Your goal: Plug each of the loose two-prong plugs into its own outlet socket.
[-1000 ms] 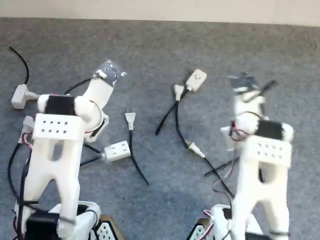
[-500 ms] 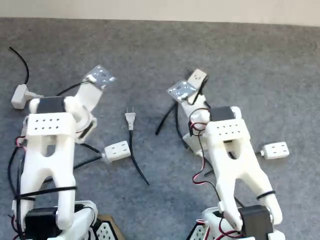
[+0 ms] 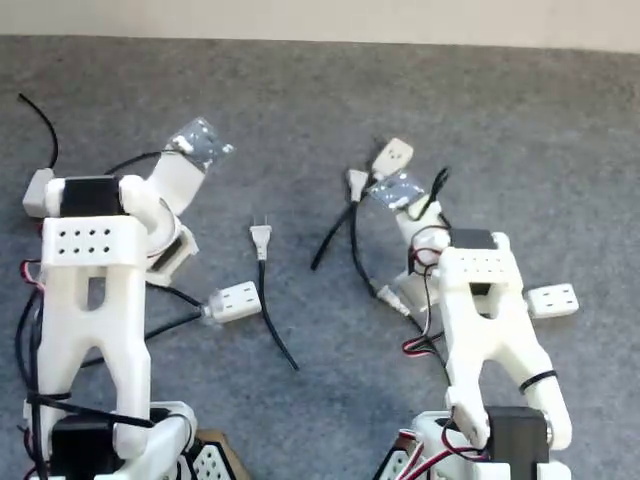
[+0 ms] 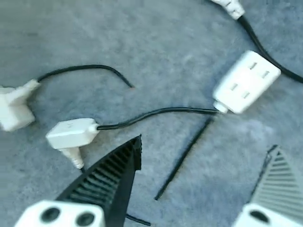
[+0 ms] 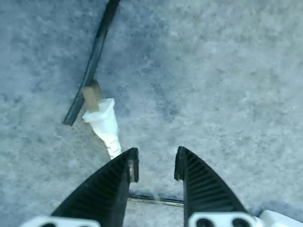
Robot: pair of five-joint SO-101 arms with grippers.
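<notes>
In 1 s the right gripper (image 3: 400, 188) swung in from 3 o'clock. Parted and empty, it hangs with a two-prong plug (image 3: 357, 182) at its 9 o'clock and an outlet socket (image 3: 392, 157) at 12. The left gripper (image 4: 206, 146) gapes empty. A pickup looks likely next.

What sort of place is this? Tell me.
Likely a robotics test bench: left arm and right arm at a grey carpeted table, with a loose plug and socket laid out.

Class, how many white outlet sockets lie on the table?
5: three sockets by the left arm, one past the right gripper, one beside the right arm. Others may be hidden.
</notes>
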